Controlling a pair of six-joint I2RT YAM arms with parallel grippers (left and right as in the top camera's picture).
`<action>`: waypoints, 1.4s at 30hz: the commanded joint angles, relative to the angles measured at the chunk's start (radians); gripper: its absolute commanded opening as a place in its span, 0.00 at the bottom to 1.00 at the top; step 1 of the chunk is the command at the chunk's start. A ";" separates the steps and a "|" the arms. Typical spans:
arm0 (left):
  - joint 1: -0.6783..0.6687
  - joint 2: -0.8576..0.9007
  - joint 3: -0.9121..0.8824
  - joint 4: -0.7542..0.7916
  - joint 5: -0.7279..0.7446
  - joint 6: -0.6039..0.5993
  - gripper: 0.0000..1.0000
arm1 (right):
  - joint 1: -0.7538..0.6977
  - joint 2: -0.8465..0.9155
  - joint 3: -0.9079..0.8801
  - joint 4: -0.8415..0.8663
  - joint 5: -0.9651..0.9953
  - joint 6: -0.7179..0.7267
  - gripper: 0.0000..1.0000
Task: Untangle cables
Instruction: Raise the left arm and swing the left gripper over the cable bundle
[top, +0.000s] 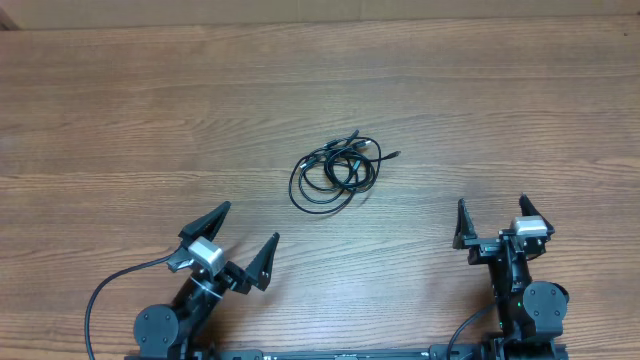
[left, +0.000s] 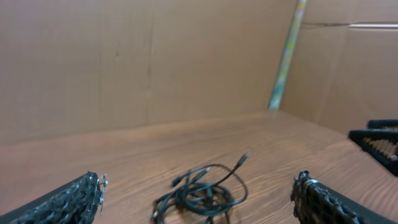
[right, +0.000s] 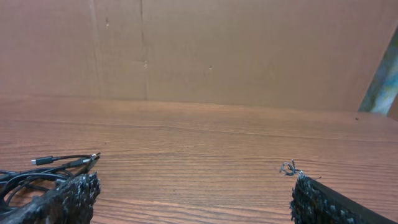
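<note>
**Plainly not begun: cables lie in 1 tangled bundle, both arms standing off**

Progress. No part of the untangling shows as done. The cables (top: 335, 172) sit as 1 overlapping coil of thin black cord, the loops crossing one another and no cord laid out on its own. All of the separating is judged to be still ahead: a first grasp, drawing each cord free, and laying the cords apart.

Location. The bundle rests flat on the wooden surface (top: 120, 100), about midway between its left and right edges and well clear of the far edge. It lies ahead of both arms, which are mounted at the near edge.

Orientation. The coil is somewhat oval. Its long axis runs diagonally, from the near-left side up toward the far-right corner. 1 plug end clearly sticks out to the right of the coil; the rounded loops close off the near-left end.

Jaws. The left gripper (top: 250, 222) has its jaws spread wide and holds nothing. The right gripper (top: 491, 201) likewise stands released and empty. Neither touches the cables; both are well apart from the bundle.
</note>
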 joint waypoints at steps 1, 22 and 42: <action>0.005 -0.005 0.092 -0.029 0.051 0.000 1.00 | 0.008 -0.011 -0.010 0.006 0.009 -0.004 1.00; 0.004 0.307 0.700 -0.507 0.093 0.009 0.99 | 0.008 -0.011 -0.010 0.006 0.009 -0.004 1.00; 0.005 0.454 0.839 -0.329 0.454 -0.092 1.00 | 0.008 -0.011 -0.010 0.006 0.009 -0.004 1.00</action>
